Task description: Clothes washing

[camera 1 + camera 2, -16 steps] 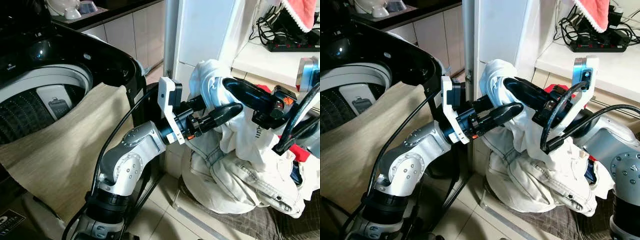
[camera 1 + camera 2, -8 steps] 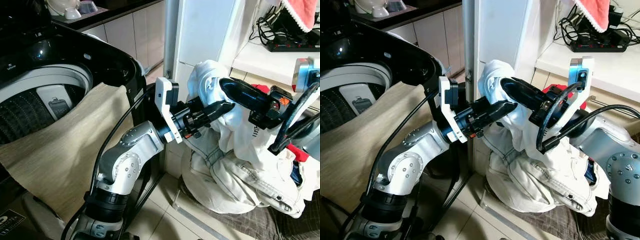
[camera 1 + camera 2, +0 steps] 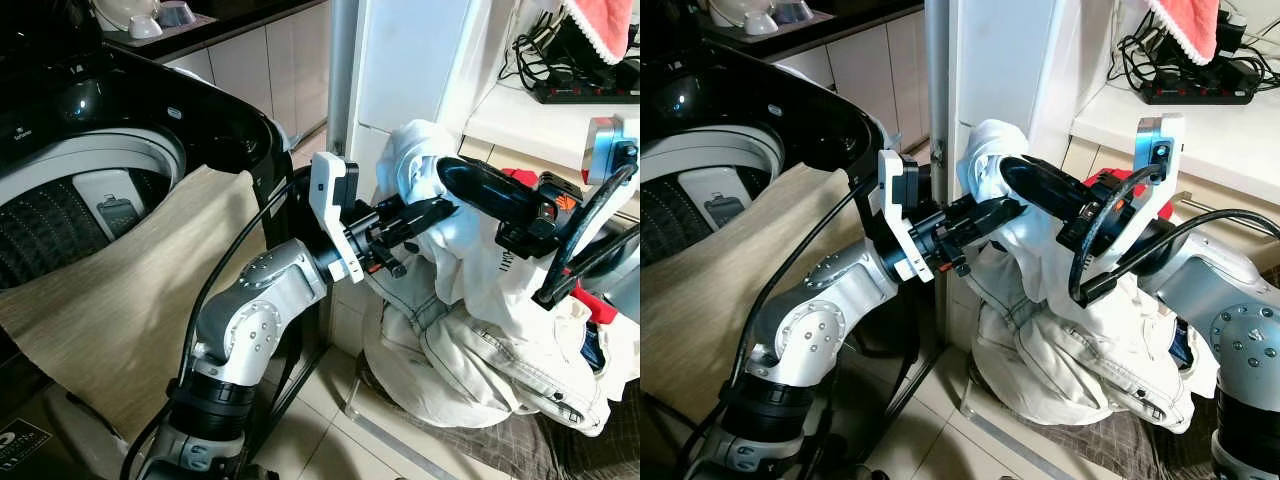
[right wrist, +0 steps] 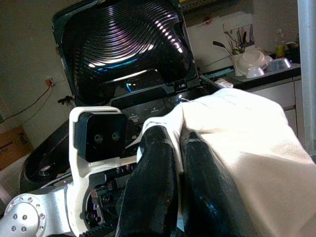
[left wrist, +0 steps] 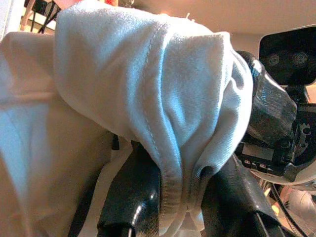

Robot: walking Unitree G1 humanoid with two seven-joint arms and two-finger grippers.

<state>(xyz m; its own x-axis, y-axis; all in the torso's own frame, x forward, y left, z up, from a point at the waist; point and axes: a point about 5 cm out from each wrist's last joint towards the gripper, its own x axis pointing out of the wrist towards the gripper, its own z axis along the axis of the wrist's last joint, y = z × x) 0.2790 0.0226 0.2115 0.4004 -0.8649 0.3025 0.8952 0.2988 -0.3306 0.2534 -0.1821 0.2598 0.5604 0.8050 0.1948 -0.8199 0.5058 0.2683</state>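
Both clamped on the white garment [image 3: 470,290]: left hand [image 3: 432,211] beside right hand [image 3: 462,180], washer [image 3: 120,150] leftward.

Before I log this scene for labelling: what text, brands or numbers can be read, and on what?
None can be read.
Washer rim: small pale mark, too small.
Dark label at the lower corner: blurred.
White garment: dark vertical print, illegible.
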